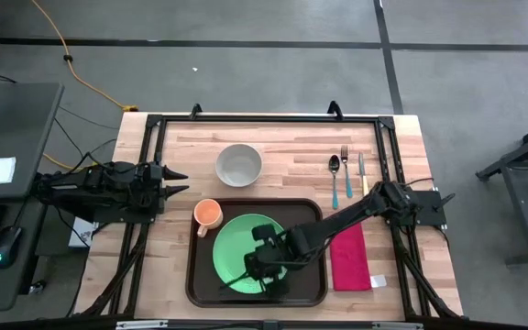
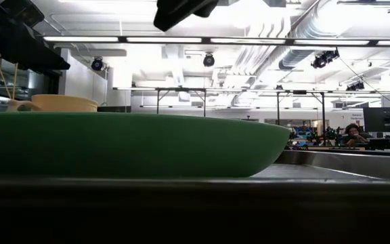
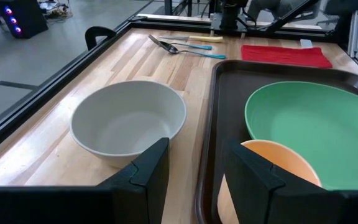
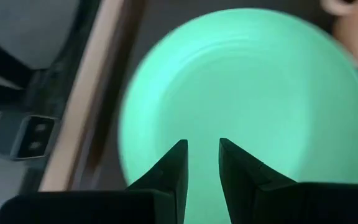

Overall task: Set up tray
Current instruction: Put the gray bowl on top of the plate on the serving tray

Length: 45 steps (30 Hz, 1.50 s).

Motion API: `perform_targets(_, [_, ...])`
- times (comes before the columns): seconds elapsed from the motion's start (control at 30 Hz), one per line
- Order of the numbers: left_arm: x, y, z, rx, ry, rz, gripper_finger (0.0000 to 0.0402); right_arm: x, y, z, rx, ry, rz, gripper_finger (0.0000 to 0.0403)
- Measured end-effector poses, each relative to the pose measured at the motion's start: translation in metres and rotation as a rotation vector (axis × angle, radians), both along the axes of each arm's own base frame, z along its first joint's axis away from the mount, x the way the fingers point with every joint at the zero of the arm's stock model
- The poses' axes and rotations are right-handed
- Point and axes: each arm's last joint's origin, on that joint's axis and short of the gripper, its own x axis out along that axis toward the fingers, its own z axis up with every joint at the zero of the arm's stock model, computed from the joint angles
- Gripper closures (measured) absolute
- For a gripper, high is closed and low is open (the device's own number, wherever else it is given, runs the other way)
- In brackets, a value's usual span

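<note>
From above, the tray point(image 1: 312, 209) sits at the near-middle of the bench point(image 1: 282, 147), with the green plate point(image 1: 232, 240) lying inside it. The right gripper point(image 1: 257, 272) hangs over that plate, its arm reaching in across the tray's right side. A red napkin point(image 1: 348, 258) lies on the bench just beside that arm, outside the tray. The left gripper point(image 1: 180, 181) waits off to the left with its fingers spread apart; an orange cup point(image 1: 208, 214) sits near its tips at the tray's left corner, and a white bowl point(image 1: 238, 164) is a bit further ahead of them. Spoon point(image 1: 335, 172), fork point(image 1: 345, 170) and knife point(image 1: 362, 171) lie side by side, well away from both sets of fingers.

Low view has the plate point(image 2: 127, 146) across the middle of the frame, with the tray rim point(image 2: 195, 203) dark in front.

Left wrist view: open fingers point(image 3: 148, 171), bowl point(image 3: 128, 121) just ahead of one, cup point(image 3: 284, 165) just ahead of the other, tray point(image 3: 229, 87) and plate point(image 3: 316, 130) beyond.

Right wrist view: fingers point(image 4: 174, 165) only a narrow gap apart, nothing between them, pointing down over the plate point(image 4: 241, 93), can't tell if they touch it.
</note>
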Motion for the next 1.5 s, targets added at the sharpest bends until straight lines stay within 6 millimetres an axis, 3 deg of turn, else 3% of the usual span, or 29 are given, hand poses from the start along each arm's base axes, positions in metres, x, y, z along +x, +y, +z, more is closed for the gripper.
perform_targets(0.43, [0.000,0.000,0.000,-0.009,-0.001,-0.003,0.0222,-0.001,-0.033,0.024,-0.103,-0.062,-0.086,0.0336])
perform_targets(0.87, [0.001,-0.001,0.002,-0.019,-0.026,-0.029,0.0222,-0.003,-0.048,0.034,-0.217,-0.102,-0.186,0.0336])
perform_targets(1.3, [0.004,-0.002,0.007,-0.026,-0.073,-0.049,0.0222,-0.041,-0.066,0.102,-0.271,-0.271,-0.287,0.0336])
perform_targets(1.5, [0.009,-0.002,0.010,-0.022,-0.079,-0.050,0.0222,-0.058,-0.072,0.121,-0.297,-0.301,-0.309,0.0336])
